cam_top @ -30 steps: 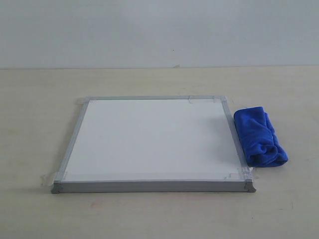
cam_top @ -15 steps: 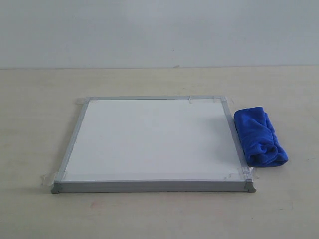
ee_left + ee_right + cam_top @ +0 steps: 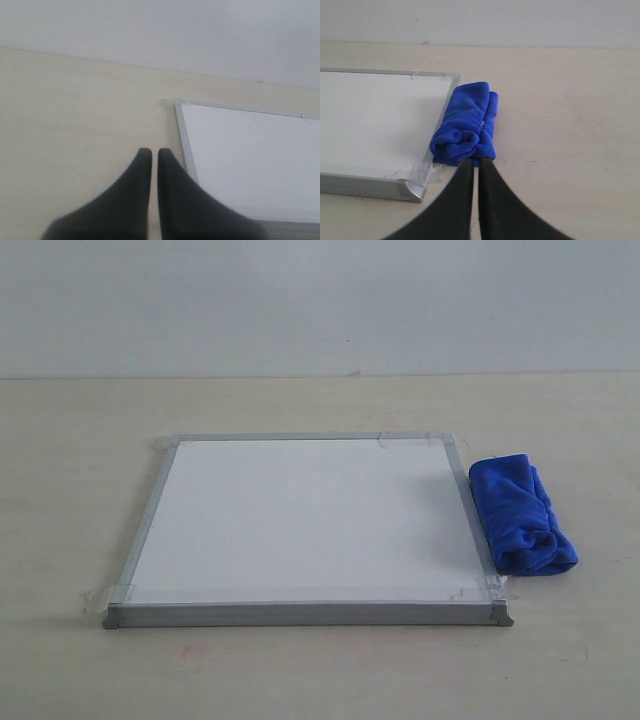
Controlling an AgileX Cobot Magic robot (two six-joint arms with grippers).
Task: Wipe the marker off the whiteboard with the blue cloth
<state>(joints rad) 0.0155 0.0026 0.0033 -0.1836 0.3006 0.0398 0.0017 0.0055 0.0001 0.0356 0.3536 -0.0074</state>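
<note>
Bright, even, diffuse light, faint soft shadow beside blue cloth (image 3: pixel 523 515), whiteboard (image 3: pixel 310 525) washed out, wrist-view foregrounds blurred.

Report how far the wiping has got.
Done, apparently: the board shows no red mark. In hand: nothing; the cloth lies beside the board, left end effector and right end effector shut, empty. Left: seemingly nothing, unless a faint mark escapes the cameras.
</note>
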